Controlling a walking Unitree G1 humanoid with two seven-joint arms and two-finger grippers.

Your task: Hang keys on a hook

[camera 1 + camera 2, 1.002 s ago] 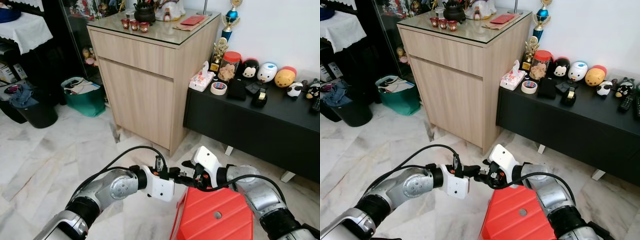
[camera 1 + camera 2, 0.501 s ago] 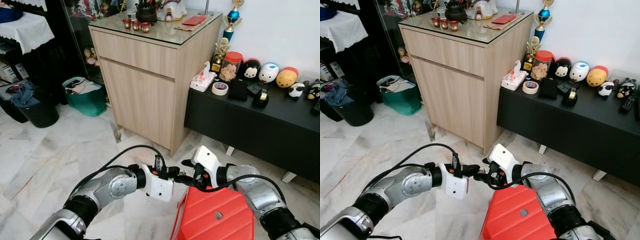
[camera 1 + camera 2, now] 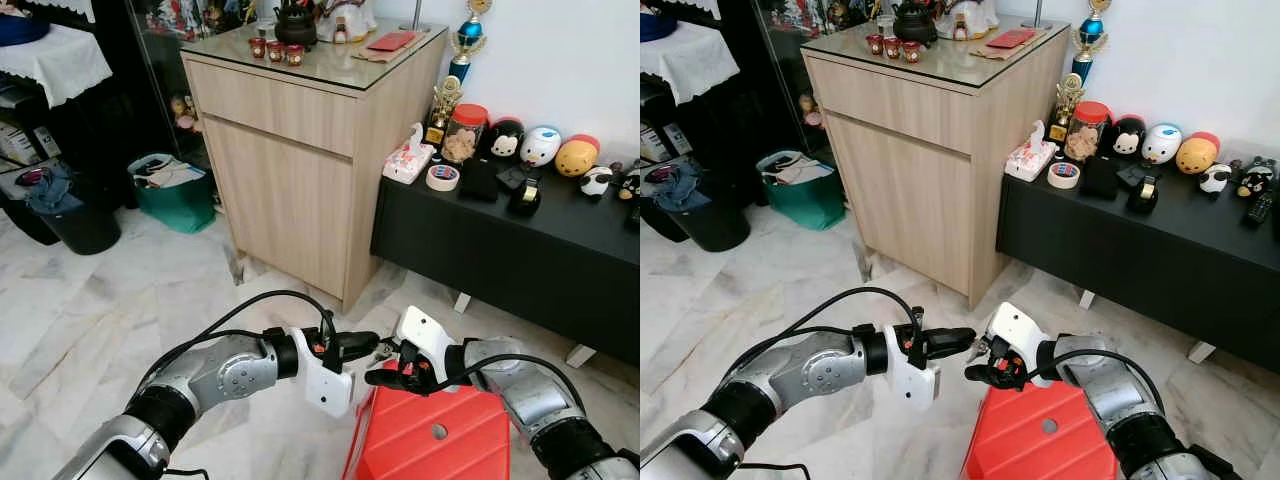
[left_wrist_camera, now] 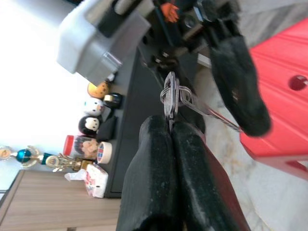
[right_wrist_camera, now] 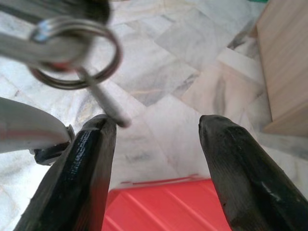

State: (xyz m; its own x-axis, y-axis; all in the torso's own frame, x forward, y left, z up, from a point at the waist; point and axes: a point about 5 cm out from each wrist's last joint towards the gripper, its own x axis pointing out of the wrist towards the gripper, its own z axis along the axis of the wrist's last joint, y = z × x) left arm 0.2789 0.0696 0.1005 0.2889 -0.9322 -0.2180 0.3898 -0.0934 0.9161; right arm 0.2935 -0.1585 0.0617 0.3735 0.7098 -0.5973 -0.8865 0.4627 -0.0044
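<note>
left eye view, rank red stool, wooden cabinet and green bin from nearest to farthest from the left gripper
1. Red stool, just below and right of the left gripper.
2. Wooden cabinet, ahead of it.
3. Green bin, far ahead on the left, beside the cabinet.

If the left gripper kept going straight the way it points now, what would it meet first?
Most likely the right gripper. The left gripper, shut on the keys, points across at it, with one right finger just beyond the ring. Depth is uncertain.
</note>
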